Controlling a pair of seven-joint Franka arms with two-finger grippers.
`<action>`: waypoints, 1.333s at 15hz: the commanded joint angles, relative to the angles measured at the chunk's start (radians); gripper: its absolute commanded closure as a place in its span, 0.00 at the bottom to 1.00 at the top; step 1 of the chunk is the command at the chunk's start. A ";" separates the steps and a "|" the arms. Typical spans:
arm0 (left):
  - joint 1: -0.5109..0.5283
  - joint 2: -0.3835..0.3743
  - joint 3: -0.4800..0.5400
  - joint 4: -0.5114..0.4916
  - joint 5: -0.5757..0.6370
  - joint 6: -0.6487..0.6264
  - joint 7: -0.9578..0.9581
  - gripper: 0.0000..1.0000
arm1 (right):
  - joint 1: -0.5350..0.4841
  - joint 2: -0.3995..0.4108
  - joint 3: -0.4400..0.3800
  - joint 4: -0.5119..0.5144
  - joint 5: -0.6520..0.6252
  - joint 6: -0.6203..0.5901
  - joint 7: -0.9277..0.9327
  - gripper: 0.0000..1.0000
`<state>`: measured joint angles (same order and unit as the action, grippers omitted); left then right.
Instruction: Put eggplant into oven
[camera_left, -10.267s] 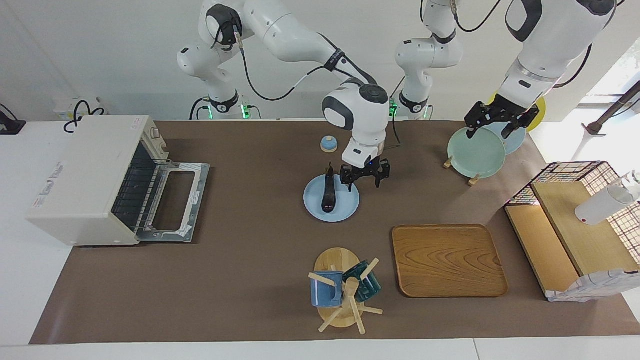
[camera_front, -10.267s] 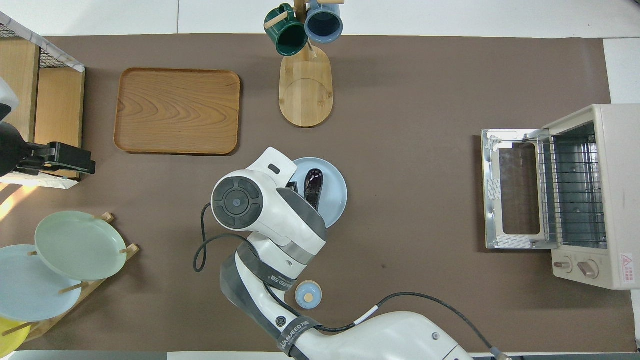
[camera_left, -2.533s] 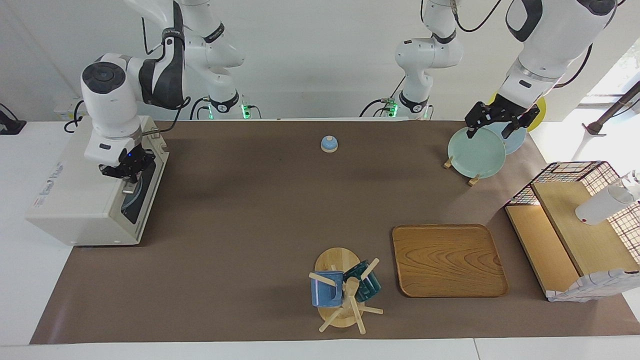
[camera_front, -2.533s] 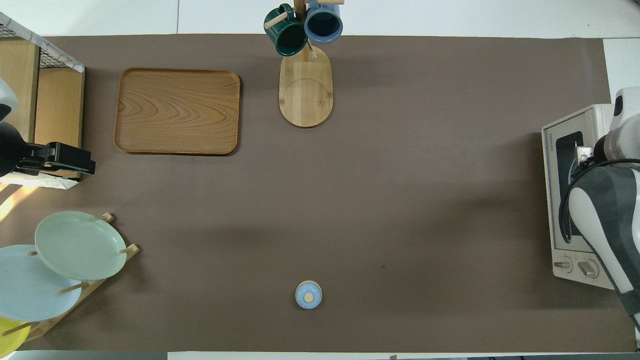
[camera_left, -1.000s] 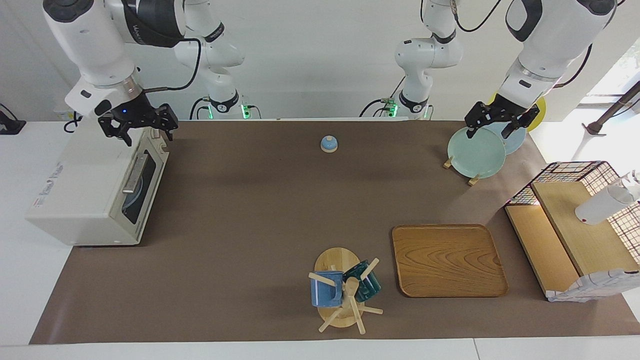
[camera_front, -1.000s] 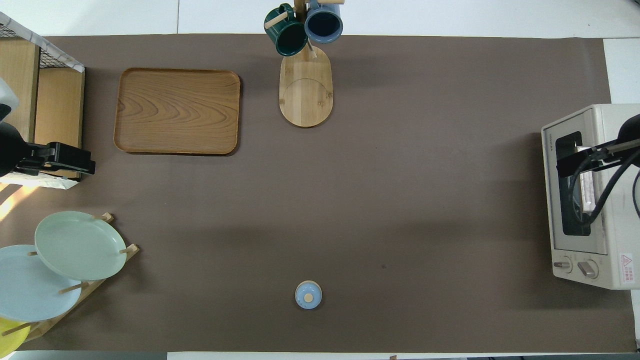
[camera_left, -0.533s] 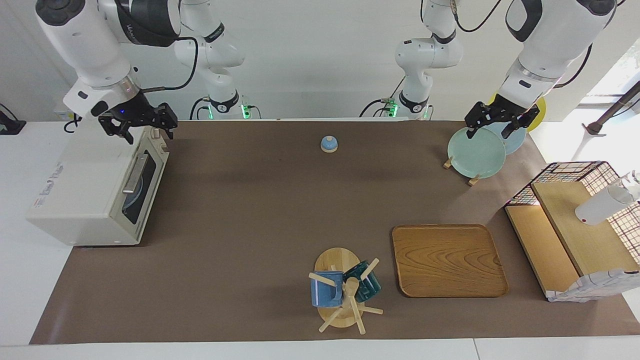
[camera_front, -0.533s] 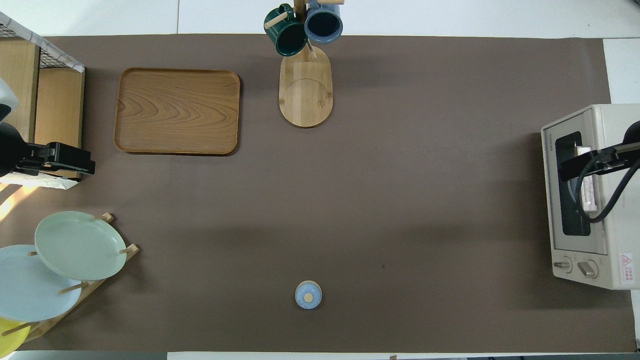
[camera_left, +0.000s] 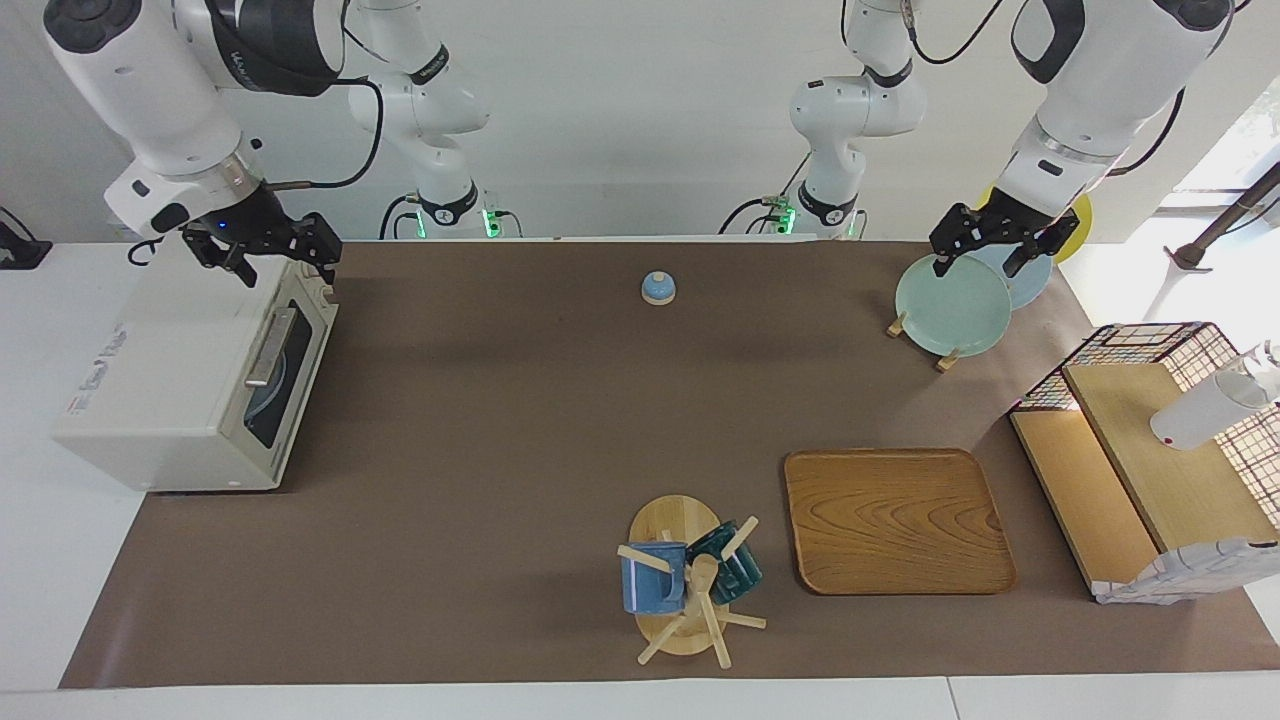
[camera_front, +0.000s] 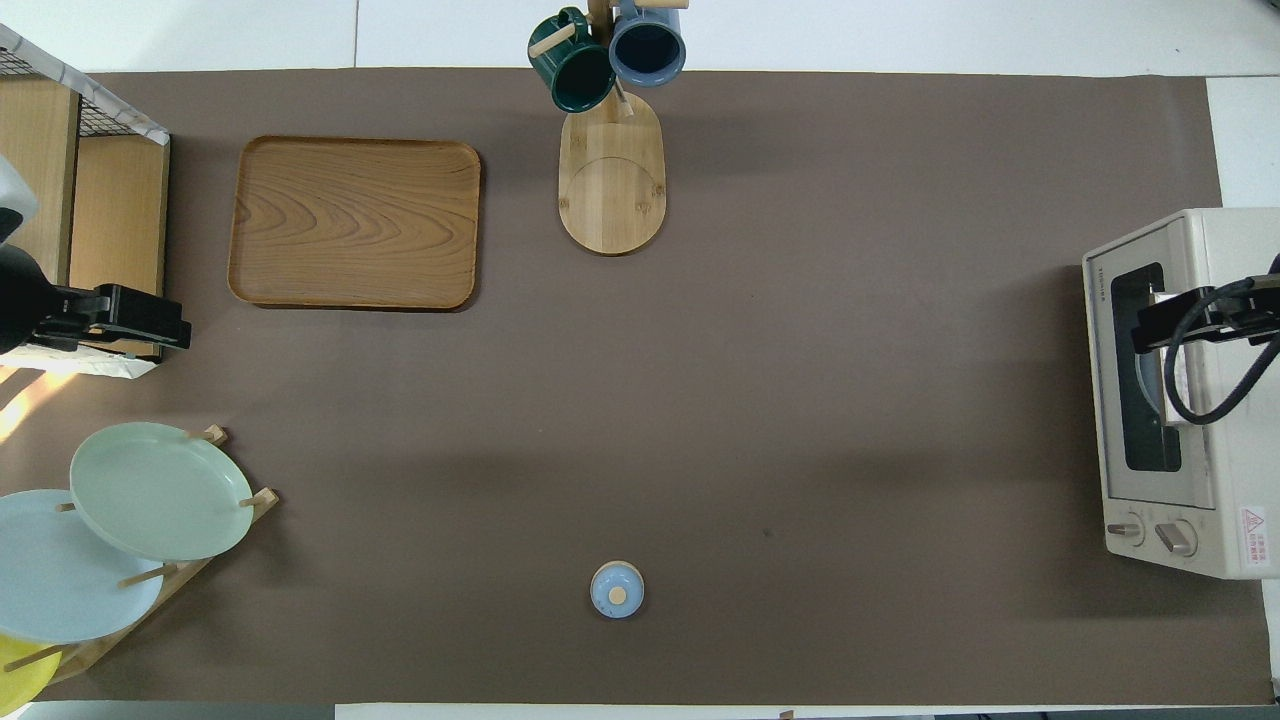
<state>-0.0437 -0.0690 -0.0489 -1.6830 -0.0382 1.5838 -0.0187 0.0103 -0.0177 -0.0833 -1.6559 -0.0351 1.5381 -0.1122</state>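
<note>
The cream-white oven (camera_left: 170, 370) stands at the right arm's end of the table with its glass door shut; it also shows in the overhead view (camera_front: 1195, 520). The eggplant is hidden. Through the door's window I see only the edge of a light blue plate (camera_left: 262, 395). My right gripper (camera_left: 268, 262) is open and empty, raised over the oven's top edge above the door handle (camera_left: 268, 348); it also shows in the overhead view (camera_front: 1200, 320). My left gripper (camera_left: 985, 250) is open and waits over the plate rack (camera_left: 945, 358).
A small blue bell (camera_left: 657, 288) sits near the robots. A mug tree (camera_left: 690, 580) with two mugs and a wooden tray (camera_left: 897, 520) lie farther from the robots. A wire shelf rack (camera_left: 1150, 460) stands at the left arm's end.
The oven door, open ten seconds ago, is shut, and the plate with the eggplant has left the table. Over the last second my right gripper rose slightly over the oven top.
</note>
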 joint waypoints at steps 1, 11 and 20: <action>0.010 -0.011 -0.006 -0.006 0.017 -0.004 0.013 0.00 | 0.005 -0.010 0.002 0.004 0.014 0.010 0.003 0.00; 0.010 -0.011 -0.006 -0.006 0.017 -0.004 0.013 0.00 | 0.005 -0.016 0.031 0.008 0.021 0.008 0.005 0.00; 0.010 -0.011 -0.006 -0.006 0.017 -0.004 0.011 0.00 | 0.005 -0.018 0.028 0.010 0.020 0.007 0.011 0.00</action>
<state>-0.0437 -0.0690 -0.0489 -1.6830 -0.0382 1.5838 -0.0187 0.0207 -0.0265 -0.0542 -1.6465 -0.0351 1.5396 -0.1121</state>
